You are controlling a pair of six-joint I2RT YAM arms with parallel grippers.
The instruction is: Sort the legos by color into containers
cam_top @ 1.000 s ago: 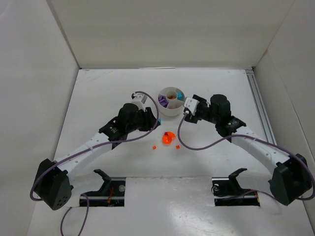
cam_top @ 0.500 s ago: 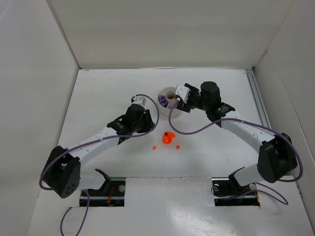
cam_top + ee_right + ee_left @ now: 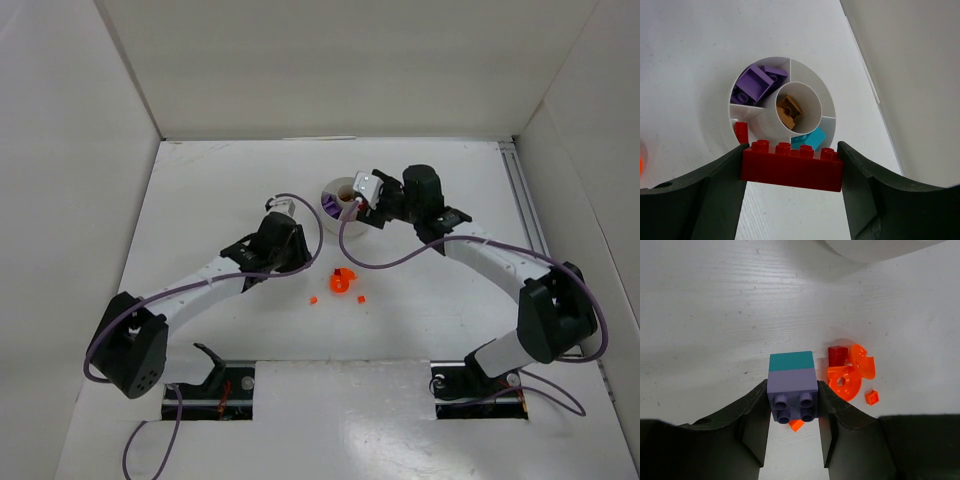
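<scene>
Right fingers [image 3: 700, 195]: red brick [image 3: 791, 167] over dish rim [image 3: 815, 77]; left fingers [image 3: 752, 425]: lilac-teal brick [image 3: 792, 385].

White dish [image 3: 826, 87] is holding purple pieces [image 3: 754, 85], a brown piece [image 3: 789, 111] in its central well and a teal piece [image 3: 810, 138]; red brick [image 3: 791, 166] and lilac-and-teal brick [image 3: 792, 385] are being gripped aloft; orange pieces [image 3: 846, 382] are lying outside.

Dish [image 3: 815, 82]: right side covered by the right gripper [image 3: 791, 161], clamped on a red brick [image 3: 790, 172] above the rim. Far side open. Left gripper [image 3: 792, 390], gripping a lilac-and-teal brick [image 3: 791, 385], hangs over bare table [image 3: 715, 315]. Orange pieces [image 3: 845, 382] are clustered just right of it.
</scene>
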